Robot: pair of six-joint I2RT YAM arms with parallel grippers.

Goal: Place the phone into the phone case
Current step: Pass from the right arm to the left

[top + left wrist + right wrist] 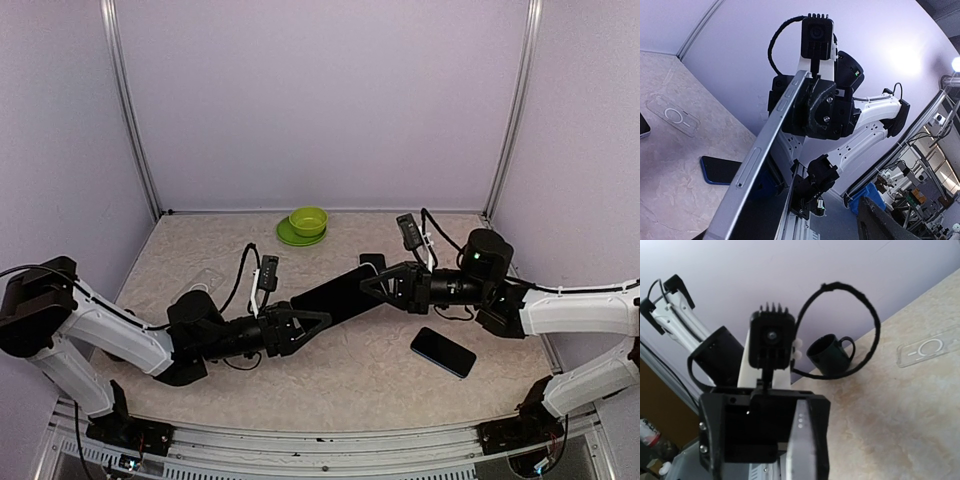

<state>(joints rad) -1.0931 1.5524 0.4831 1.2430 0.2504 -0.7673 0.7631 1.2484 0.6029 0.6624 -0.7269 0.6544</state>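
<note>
A dark phone (340,294) with a silver edge (771,131) hangs above the middle of the table, between both arms. My right gripper (378,282) is shut on its right end, as the left wrist view shows (820,107). My left gripper (300,322) is open around the other end. The phone's edge (804,437) lies against one finger (821,440), and the other finger (711,432) stands well apart. The clear phone case (205,280) lies flat on the table at the left, also seen in both wrist views (672,116) (930,347).
A second dark phone (443,351) lies on the table at the front right (720,170). A green bowl on a green plate (305,224) stands at the back middle. A dark mug (829,354) stands near the left wall. Cables loop over both wrists.
</note>
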